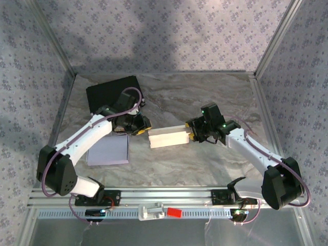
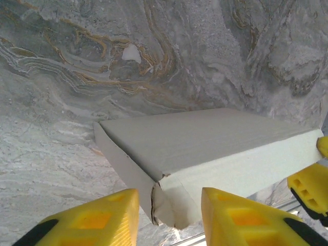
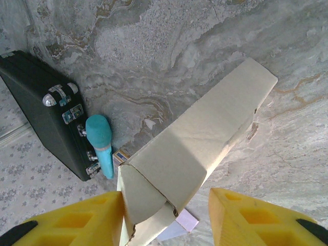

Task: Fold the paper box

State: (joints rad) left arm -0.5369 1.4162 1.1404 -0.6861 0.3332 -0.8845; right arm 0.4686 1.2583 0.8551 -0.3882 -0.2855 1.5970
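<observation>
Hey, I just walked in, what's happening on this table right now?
Two robot arms are working on a white paper box held up in the air over the middle of the table. The left gripper has its fingers either side of the box's left end, and the right gripper does the same at the right end. Whether either is squeezing is unclear. The box's ends look only partly folded in.

A grey marbled table (image 1: 205,97) is seen, with a black case (image 1: 110,92) laid at its far left. A lilac sheet (image 1: 107,152) is spread near left, and a paper box (image 1: 169,137) is held up over mid-table.
</observation>
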